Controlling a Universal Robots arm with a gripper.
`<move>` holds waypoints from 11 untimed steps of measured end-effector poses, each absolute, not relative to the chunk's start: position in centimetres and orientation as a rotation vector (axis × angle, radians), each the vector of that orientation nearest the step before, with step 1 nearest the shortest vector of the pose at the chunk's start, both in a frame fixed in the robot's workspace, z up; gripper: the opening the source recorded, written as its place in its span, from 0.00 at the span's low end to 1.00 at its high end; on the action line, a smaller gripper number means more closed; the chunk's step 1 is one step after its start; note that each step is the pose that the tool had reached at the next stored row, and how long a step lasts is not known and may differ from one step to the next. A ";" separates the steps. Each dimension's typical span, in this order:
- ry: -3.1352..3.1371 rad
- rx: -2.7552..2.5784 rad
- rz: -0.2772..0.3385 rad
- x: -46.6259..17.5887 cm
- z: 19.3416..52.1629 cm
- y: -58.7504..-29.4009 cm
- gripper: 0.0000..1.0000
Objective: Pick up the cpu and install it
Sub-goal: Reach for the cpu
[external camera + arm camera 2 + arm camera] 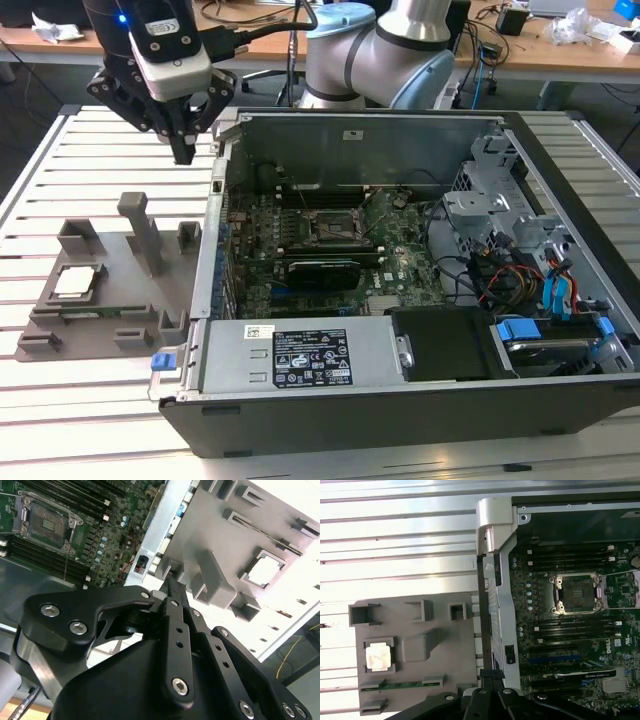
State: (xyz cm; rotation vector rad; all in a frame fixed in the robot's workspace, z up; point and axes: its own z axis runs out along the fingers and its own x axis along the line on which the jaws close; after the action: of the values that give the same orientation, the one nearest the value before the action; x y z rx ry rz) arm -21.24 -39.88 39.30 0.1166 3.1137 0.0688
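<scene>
Jaws closed, silvery square cpu in tray

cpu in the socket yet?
No, the cpu lies in the tray on the exterior view's left; the socket is empty.

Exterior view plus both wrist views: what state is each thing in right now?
cpu: lying flat in the grey tray, not gripped.
gripper: shut, holding nothing, raised clear of the cpu.
socket frame: empty, no chip seated.
computer case: side panel off, motherboard exposed.
</scene>
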 end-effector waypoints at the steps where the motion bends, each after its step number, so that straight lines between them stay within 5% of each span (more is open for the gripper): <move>1: 3.114 0.117 0.069 -21.3 39.3 -39.9 0.11; 11: 3.114 0.117 0.069 -22.7 39.3 -39.9 0.11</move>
State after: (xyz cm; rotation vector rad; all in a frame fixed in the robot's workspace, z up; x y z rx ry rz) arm -22.66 -39.89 39.29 0.1166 3.1138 0.0688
